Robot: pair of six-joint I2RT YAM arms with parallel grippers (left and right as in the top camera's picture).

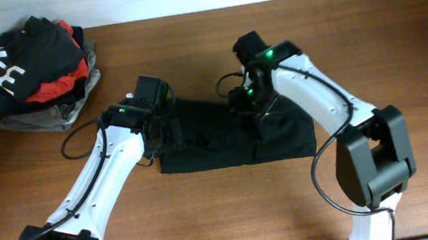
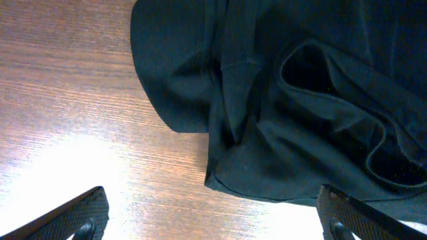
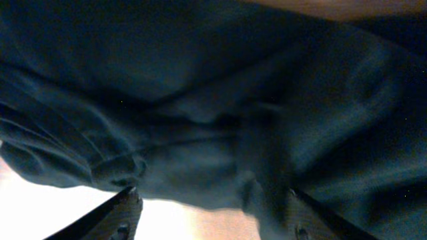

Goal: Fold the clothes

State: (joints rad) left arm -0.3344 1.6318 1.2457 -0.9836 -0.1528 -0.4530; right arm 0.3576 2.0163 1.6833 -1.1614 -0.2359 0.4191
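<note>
The black top (image 1: 232, 138) lies bunched into a rough rectangle at the table's middle. No logo or lettering shows. My left gripper (image 1: 159, 130) hovers at its left edge; in the left wrist view the open fingers (image 2: 213, 220) span bare wood, with the garment's rumpled hem (image 2: 280, 120) just beyond them. My right gripper (image 1: 246, 104) is over the top's far edge; its open fingers (image 3: 213, 213) straddle the dark fabric's edge (image 3: 220, 133), with nothing gripped between them.
A pile of garments (image 1: 38, 67), black with big white letters, red and grey, sits at the back left corner. The wooden table (image 1: 233, 215) extends in front of the top. A white wall edge runs along the back.
</note>
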